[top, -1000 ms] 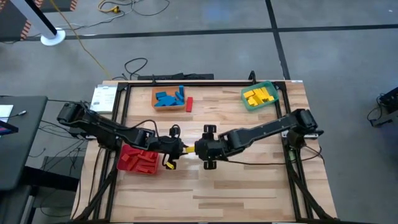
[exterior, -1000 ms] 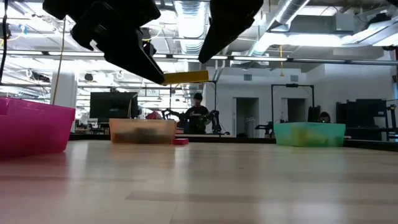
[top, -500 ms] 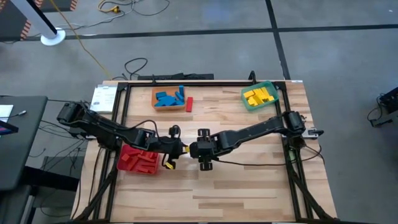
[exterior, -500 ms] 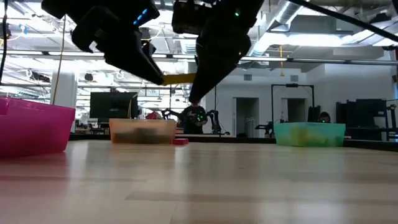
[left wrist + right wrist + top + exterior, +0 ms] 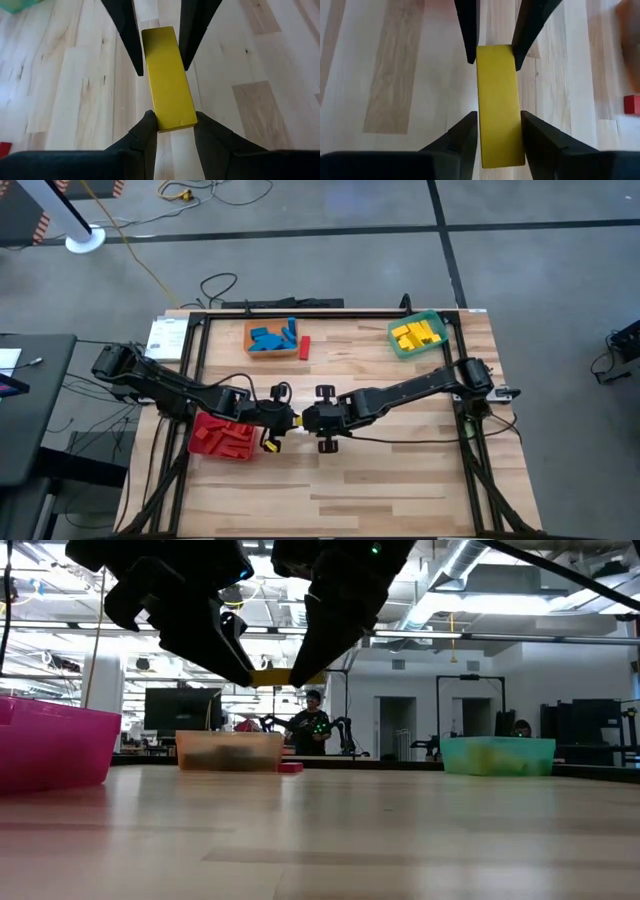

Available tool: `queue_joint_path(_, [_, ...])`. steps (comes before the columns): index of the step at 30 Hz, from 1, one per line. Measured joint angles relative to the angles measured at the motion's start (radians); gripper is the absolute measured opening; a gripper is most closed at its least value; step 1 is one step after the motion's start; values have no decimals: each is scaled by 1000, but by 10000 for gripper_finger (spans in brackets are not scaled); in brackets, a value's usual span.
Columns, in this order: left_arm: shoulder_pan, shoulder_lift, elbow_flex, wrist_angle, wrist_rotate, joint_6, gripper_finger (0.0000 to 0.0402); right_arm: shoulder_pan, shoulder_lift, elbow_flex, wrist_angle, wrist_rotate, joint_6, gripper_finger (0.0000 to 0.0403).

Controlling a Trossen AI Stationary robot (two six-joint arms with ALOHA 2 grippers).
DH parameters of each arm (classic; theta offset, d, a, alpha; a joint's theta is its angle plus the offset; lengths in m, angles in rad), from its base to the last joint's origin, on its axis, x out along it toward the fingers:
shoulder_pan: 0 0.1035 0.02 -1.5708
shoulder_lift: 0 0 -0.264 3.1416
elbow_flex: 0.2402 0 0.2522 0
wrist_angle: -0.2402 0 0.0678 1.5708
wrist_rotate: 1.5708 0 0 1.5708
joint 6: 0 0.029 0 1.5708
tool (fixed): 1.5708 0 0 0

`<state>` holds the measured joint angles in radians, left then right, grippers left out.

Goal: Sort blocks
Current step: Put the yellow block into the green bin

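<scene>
- Yellow block, one, held in the air above the counter near its middle; in the high view it is almost wholly hidden between the two gripper heads.
- Left gripper: jaws closed on one end of the yellow block, as the left wrist view shows.
- Right gripper: jaws stand on either side of the block's other end; whether they press it cannot be told with certainty, though both fingers appear to touch its sides.
- In the low view both grippers are cut off by the upper edge, and only a short stretch of the block shows between them.
- Red bin, near the left arm, holds several red blocks; their count cannot be made out.
- Loose red block, one, lies on the counter just beside the orange bin.
- Orange bin holds several blue blocks, overlapping, not countable.
- Green bin, far right corner, holds several yellow blocks, also uncountable.
- White sheet at the far left corner carries print too small to read.
- Person, distant in the room beyond, partly hidden.
</scene>
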<state>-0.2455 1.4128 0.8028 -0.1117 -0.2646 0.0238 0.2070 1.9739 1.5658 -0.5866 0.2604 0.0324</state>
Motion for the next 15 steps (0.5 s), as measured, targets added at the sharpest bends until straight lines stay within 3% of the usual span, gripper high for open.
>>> queue_joint_path(7, [0, 0, 0, 13, 4, -7, 106, 0, 0, 0, -11, -21, 8, 111])
queue_joint_path(15, [-2, 0, 0, 17, 5, -9, 108, 0, 0, 0, -23, -22, 28, 112])
